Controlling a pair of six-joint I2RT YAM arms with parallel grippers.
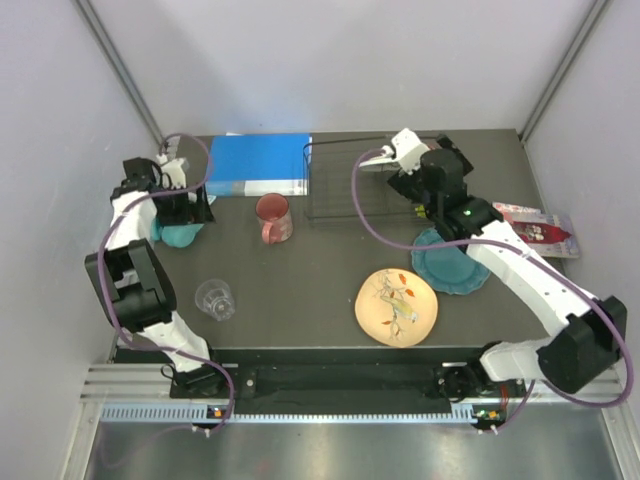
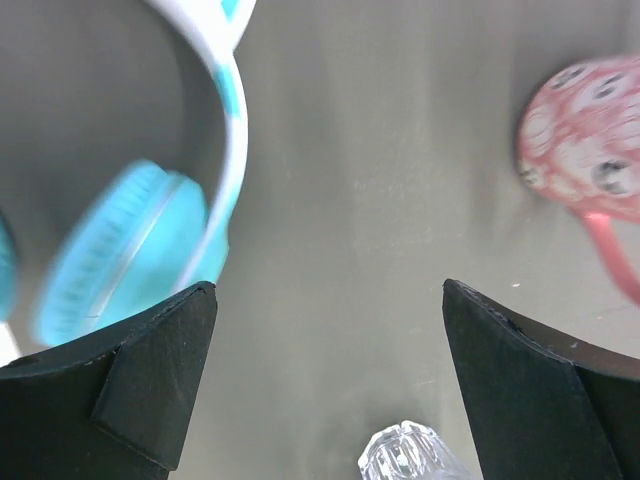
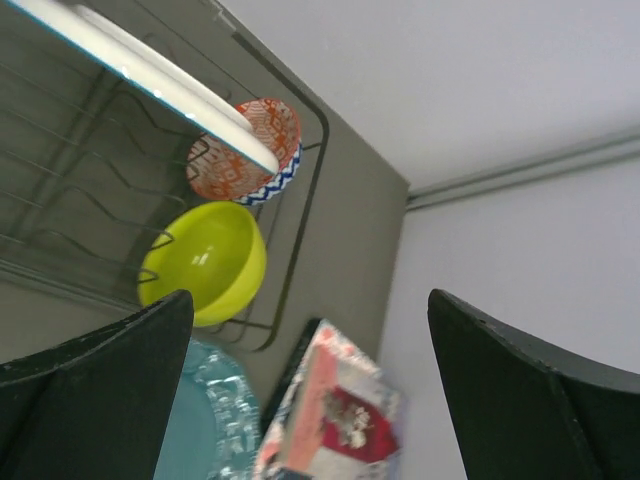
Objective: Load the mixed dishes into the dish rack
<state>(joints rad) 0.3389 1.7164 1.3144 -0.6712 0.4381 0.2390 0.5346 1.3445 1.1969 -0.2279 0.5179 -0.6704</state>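
Dish rack at the far side of the table, holding the white plate on edge, the red patterned bowl and the lime bowl. Right jaws hang wide open and empty over its right end; left jaws, equally wide and empty, hang over the headphones. The teal scalloped plate lies flat just beside the rack's near right corner, toward the base from the right jaws, so the right arm is much the nearer.

A lime bowl, red patterned bowl, teal plate, peach plate, blue book
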